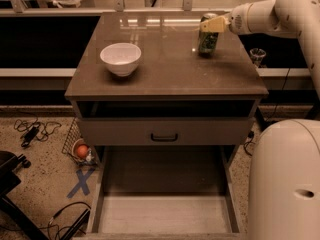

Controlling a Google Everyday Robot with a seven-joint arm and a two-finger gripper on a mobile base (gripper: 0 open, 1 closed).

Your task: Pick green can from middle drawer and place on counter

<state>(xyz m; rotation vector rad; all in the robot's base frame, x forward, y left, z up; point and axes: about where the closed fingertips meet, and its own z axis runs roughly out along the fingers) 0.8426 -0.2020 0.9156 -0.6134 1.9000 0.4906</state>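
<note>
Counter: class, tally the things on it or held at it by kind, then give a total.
Bowls: 1, the white bowl, left side of the counter.
Cans: 1, the green can, back right, its top gripped by the gripper.
Total: 2.

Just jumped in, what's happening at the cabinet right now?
The robot's arm reaches in from the right, with its gripper at the top of the green can. The can is upright at the back right of the counter. It is set down now. The middle drawer is pulled open with no can inside. A white bowl sits on the counter's left.
</note>
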